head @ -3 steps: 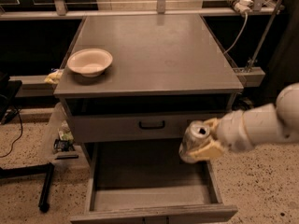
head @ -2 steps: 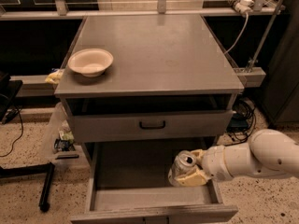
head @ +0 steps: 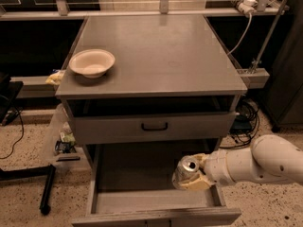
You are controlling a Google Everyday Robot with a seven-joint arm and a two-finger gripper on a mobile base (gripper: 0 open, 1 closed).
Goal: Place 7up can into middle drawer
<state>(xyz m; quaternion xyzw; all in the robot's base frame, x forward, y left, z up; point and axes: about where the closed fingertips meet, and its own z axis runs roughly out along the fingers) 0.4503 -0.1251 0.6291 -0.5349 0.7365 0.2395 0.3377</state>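
Observation:
The 7up can (head: 184,170), silver with a shiny top, sits tilted in my gripper (head: 193,175), which is shut on it. The gripper reaches in from the right on a white arm (head: 260,163) and holds the can low inside the open middle drawer (head: 137,200), at its right side just above the grey floor. The drawer is pulled out wide below the shut drawer front with the small black handle (head: 154,126).
A cream round bowl (head: 92,63) stands on the left of the grey cabinet top (head: 161,56). A gap opens under the top above the shut drawer front. Cables and a power strip (head: 242,4) lie at the right; a black stand leg (head: 45,188) at left.
My gripper with the can has moved down and left, from beside the shut drawer front into the open middle drawer, close to its floor.

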